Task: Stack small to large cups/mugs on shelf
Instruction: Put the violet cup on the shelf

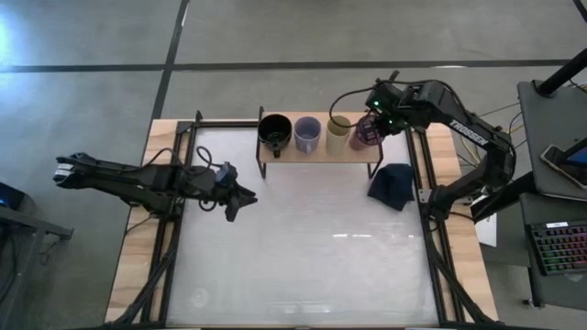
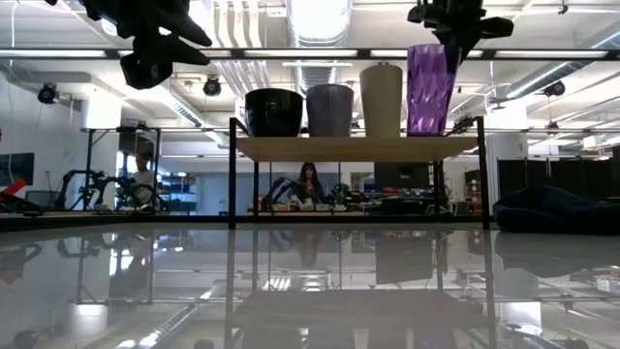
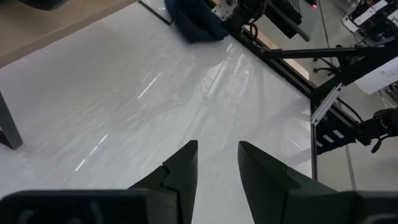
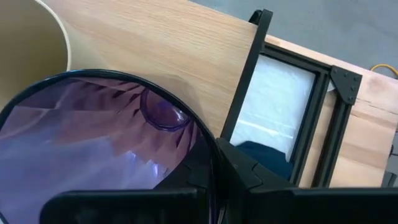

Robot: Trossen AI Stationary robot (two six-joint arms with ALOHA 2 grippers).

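Observation:
On the wooden shelf [image 1: 321, 154] a black mug [image 1: 274, 131], a lavender-grey mug [image 1: 307, 135], a cream cup [image 1: 338, 135] and a translucent purple tumbler [image 1: 364, 135] stand in a row; the low view shows them upright on the board [image 2: 358, 147]. My right gripper [image 1: 375, 126] is above the shelf's right end, shut on the tumbler [image 2: 430, 89]. My left gripper [image 1: 240, 198] hovers open and empty over the table's left half, clear of the shelf. My right gripper holds the tumbler's rim [image 4: 205, 140] on its right side, one finger inside the mouth and one outside. The fingers come from above, pointing down. The tumbler stands upright with its base on the shelf board, beside the cream cup [image 4: 31, 43].
A dark navy cloth lump [image 1: 393, 183] lies on the table just in front of the shelf's right end. Black frame rails [image 1: 424, 174] run along the table's sides. The white tabletop [image 1: 303, 247] lies open in front of the shelf.

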